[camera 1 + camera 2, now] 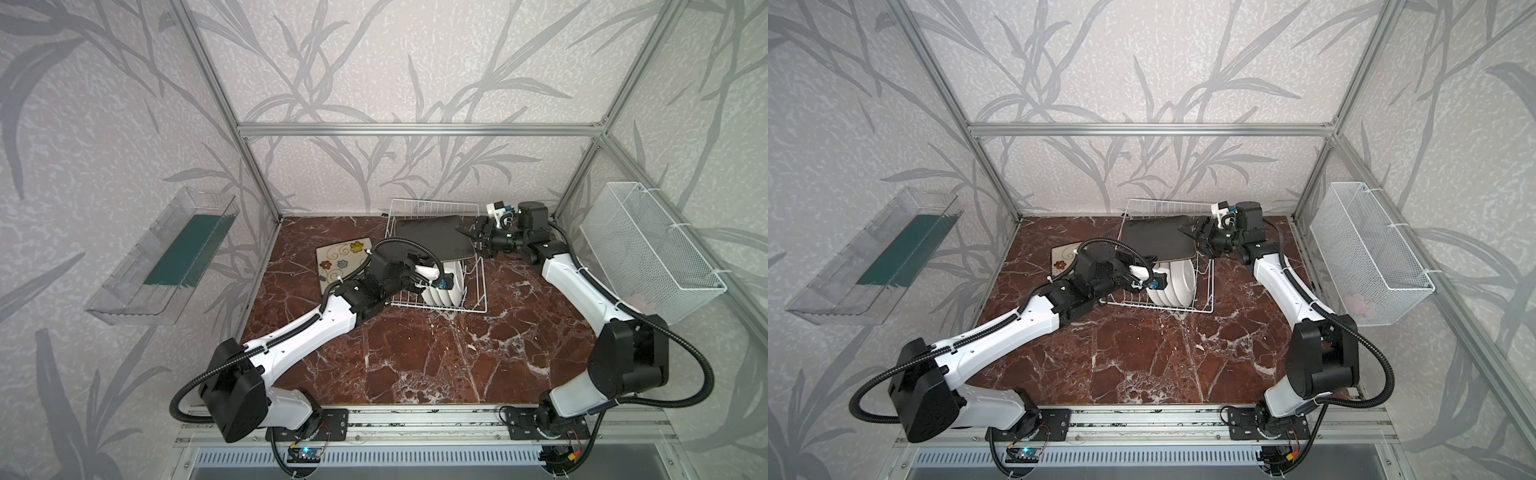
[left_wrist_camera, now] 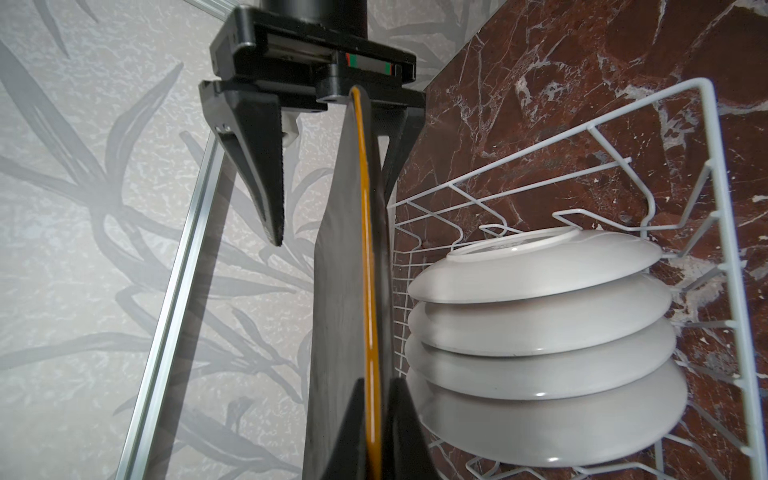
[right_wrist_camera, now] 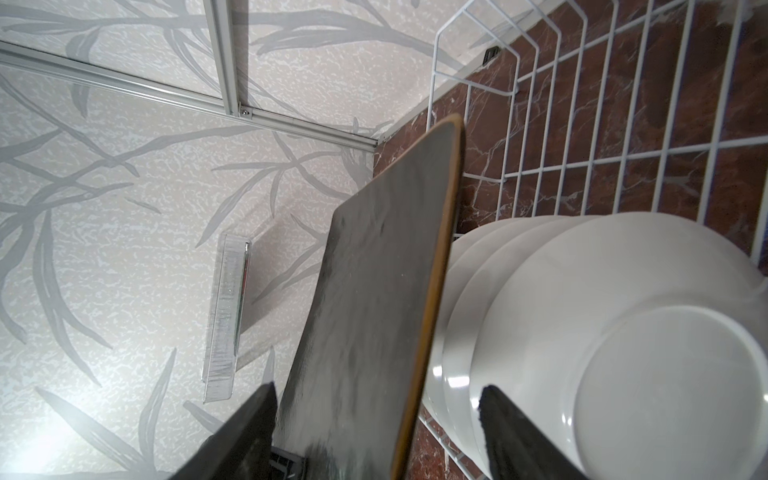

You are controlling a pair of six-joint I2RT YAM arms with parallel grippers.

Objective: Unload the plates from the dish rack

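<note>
Status: roughly a third done by my count. One square plate [image 1: 343, 259] is out, lying face up on the marble tabletop [image 1: 415, 365] just left of the dish rack [image 1: 436, 205]. The second square plate [image 1: 432, 239] is in the air over the rack, black back up and tilted; it looks clear of the prongs, but I can't confirm that from these angles. The left gripper [image 2: 376, 399] is clamped tight on its near edge. The right gripper [image 1: 473, 236] straddles the right edge with its jaws partly apart and a gap showing on each side, so no grip there yet; this reads as a handover or two-arm carry being set up. Four round white plates [image 2: 540, 345] stand in the rack's near-right end, untouched. Left to do: set this plate down, then the four round ones.
</note>
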